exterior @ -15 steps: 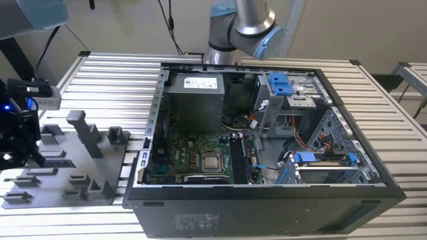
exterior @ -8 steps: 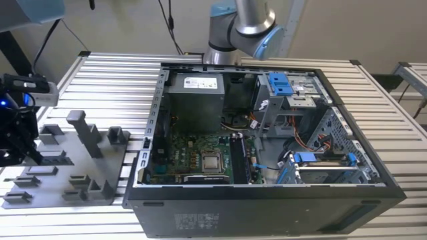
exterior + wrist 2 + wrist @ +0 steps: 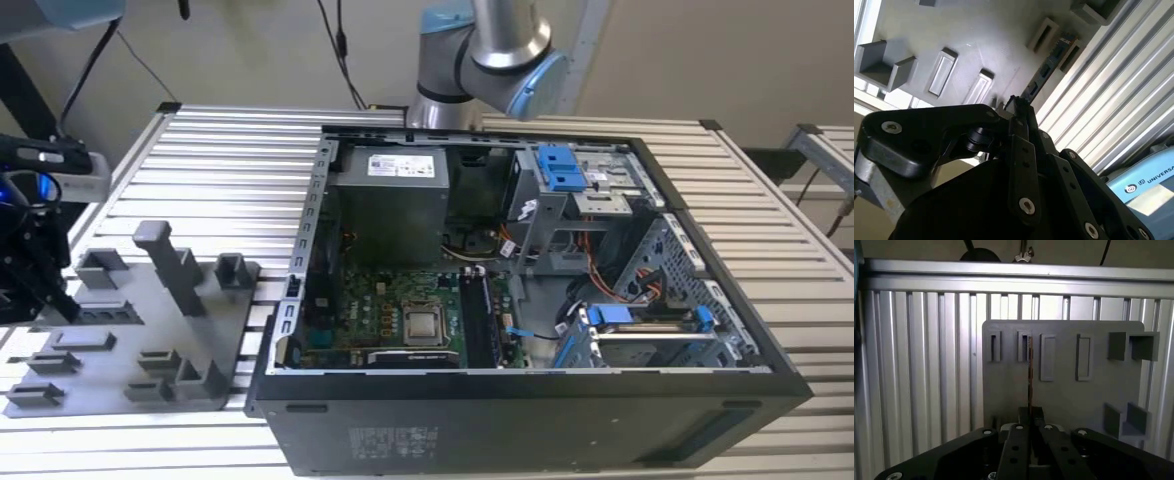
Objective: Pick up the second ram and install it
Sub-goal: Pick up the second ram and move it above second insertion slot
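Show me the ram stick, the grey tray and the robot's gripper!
second ram (image 3: pixel 1030 375), first wrist view, its thin edge.
grey tray (image 3: pixel 1064 400), first wrist view, bare flat face.
gripper (image 3: pixel 1030 414), first wrist view, between its fingertips.

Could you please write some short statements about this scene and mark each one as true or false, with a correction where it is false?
1. The gripper is shut on the second ram. True.
2. The grey tray lies inside the computer case. False: it lies on the slatted table, to the exterior view's left of the case.
3. The case is open and shows the motherboard. True.
4. The second ram sits in the motherboard. False: the gripper holds it at the tray.
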Motion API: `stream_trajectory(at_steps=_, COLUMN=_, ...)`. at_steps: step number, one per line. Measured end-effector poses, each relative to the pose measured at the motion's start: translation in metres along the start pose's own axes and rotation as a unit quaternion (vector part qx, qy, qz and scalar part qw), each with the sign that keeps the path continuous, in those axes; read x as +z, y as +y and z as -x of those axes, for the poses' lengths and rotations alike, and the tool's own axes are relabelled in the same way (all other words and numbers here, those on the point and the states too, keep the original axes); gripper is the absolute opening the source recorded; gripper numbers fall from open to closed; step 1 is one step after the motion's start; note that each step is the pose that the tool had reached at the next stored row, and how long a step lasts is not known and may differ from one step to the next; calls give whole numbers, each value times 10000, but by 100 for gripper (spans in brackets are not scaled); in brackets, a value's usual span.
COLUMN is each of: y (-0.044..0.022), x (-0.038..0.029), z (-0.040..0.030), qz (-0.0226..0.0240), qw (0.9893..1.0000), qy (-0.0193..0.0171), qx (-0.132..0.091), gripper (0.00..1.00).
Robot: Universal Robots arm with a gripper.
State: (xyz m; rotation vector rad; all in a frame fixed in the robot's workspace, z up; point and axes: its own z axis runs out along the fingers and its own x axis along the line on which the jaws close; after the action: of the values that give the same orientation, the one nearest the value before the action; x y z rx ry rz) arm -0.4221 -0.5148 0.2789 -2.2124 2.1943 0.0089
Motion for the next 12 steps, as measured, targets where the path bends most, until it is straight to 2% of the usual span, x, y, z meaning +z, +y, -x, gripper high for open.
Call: stream_trajectory(at_steps=12, y=-2, x=-163, z=4, qz=-1, qw=10000, qy=0, qx=0, gripper=14)
